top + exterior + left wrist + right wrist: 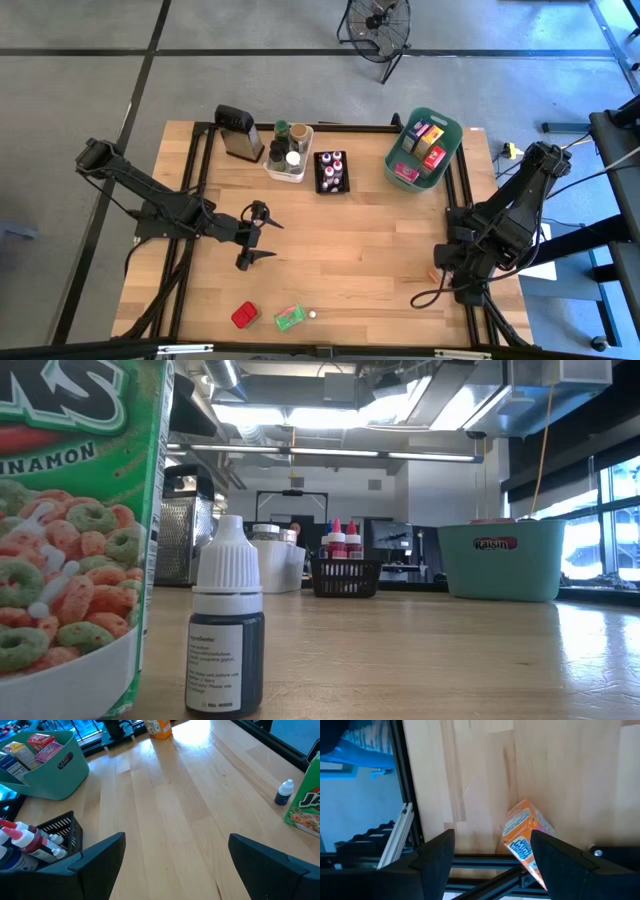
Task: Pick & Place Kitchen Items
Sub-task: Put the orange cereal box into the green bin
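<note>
Left gripper (pixel 257 236) hangs with its dark fingers spread wide and nothing between them, over bare wood toward the front of the light wooden table (pixel 370 260), well apart from the black mesh basket (pixel 331 172) of small red- and blue-capped bottles at the table's back. Right gripper (pixel 492 857) hangs high at the table's right edge with its jaws parted around nothing; a small orange carton (pixel 522 837) lies on the wood just ahead of its fingers. Along the table's front edge lie a red packet (pixel 244 315), a green cereal box (pixel 288 318) and a tiny white-capped dark dropper bottle (pixel 226 622). More packets fill the teal bin (pixel 405 150) at the back right.
</note>
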Motion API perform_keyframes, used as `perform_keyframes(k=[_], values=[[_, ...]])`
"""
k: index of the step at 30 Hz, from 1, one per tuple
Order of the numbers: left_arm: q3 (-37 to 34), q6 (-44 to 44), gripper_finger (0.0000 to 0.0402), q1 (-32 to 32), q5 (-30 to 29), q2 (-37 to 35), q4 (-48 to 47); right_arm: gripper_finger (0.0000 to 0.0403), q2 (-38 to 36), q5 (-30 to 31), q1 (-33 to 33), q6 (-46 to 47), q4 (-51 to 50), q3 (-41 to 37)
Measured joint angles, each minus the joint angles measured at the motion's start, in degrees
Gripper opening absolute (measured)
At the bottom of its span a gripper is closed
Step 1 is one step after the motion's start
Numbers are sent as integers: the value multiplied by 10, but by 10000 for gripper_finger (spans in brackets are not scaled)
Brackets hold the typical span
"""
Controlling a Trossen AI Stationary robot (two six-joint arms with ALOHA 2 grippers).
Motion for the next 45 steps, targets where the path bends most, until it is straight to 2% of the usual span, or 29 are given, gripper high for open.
perform_keyframes(k=[9,17,21,27,29,41,45], values=[[0,0,349,0,1,0,-1,264,0,77,-2,-4,-2,0],[0,0,349,0,1,0,-1,269,0,54,-2,0,-32,0],[0,0,349,0,1,0,0,298,3,44,-2,-4,-35,0],[0,0,349,0,1,0,0,384,3,43,-2,-29,-51,0],[0,0,349,0,1,0,0,395,3,42,-2,-30,-55,0],[0,1,350,0,1,0,0,381,3,38,-2,-30,23,0],[0,0,350,0,1,0,0,380,3,85,-11,-93,19,0]])
